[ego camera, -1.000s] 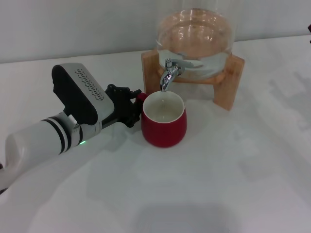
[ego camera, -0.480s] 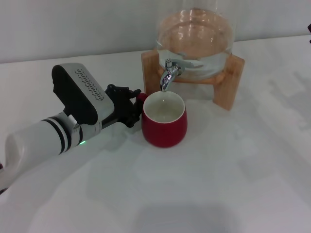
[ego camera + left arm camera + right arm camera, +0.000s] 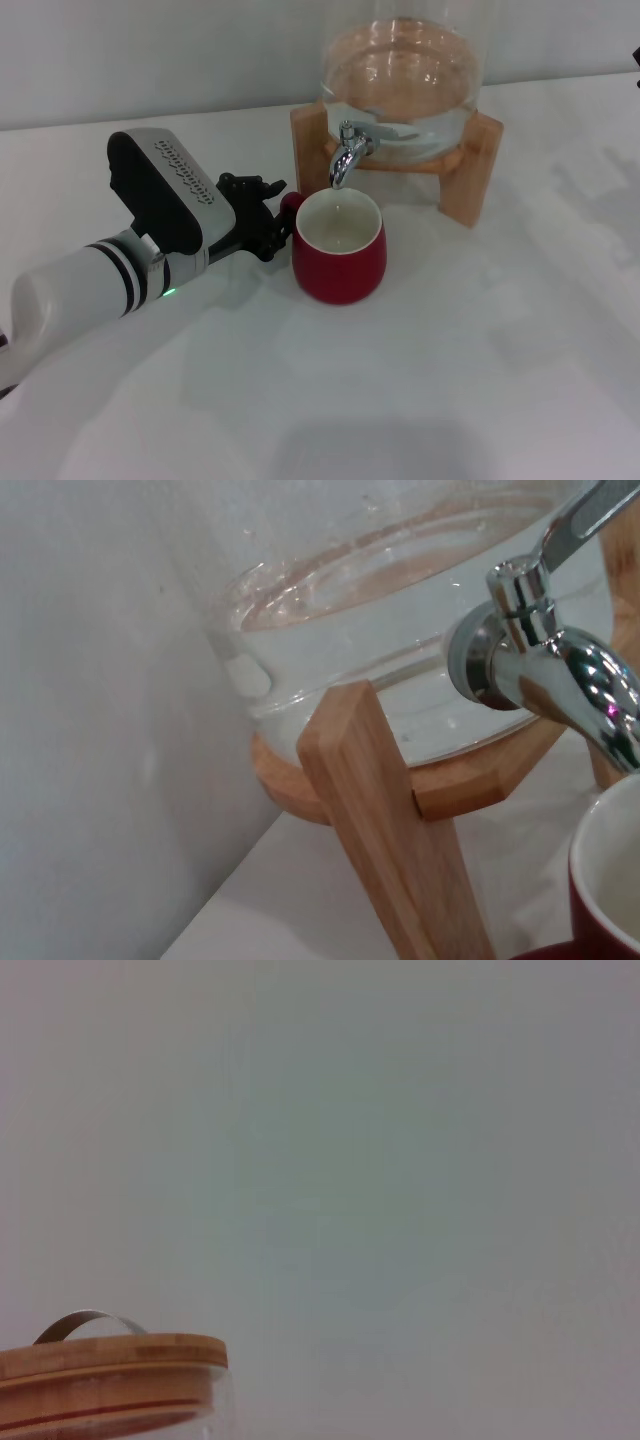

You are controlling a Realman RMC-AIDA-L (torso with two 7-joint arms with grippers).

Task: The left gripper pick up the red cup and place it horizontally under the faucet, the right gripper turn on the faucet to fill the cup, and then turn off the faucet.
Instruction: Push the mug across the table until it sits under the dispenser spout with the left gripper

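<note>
The red cup (image 3: 338, 265) stands upright on the white table, its white inside right under the spout of the chrome faucet (image 3: 347, 152). No stream shows from the spout. My left gripper (image 3: 268, 218) is at the cup's left side, its black claw open around the small red handle (image 3: 290, 203) and just off it. The left wrist view shows the faucet (image 3: 540, 670) close up and the cup's rim (image 3: 610, 880). Of my right gripper only a dark sliver (image 3: 637, 55) shows at the far right edge of the head view.
The glass dispenser (image 3: 405, 80) holds water and sits on a wooden stand (image 3: 470, 170) at the back of the table; one stand leg (image 3: 380, 800) is close to my left wrist. The right wrist view shows the dispenser's wooden lid (image 3: 110, 1365) and a bare wall.
There is still no trickle into the cup. My left claw has eased slightly back from the handle, which shows more. The cup has not moved.
</note>
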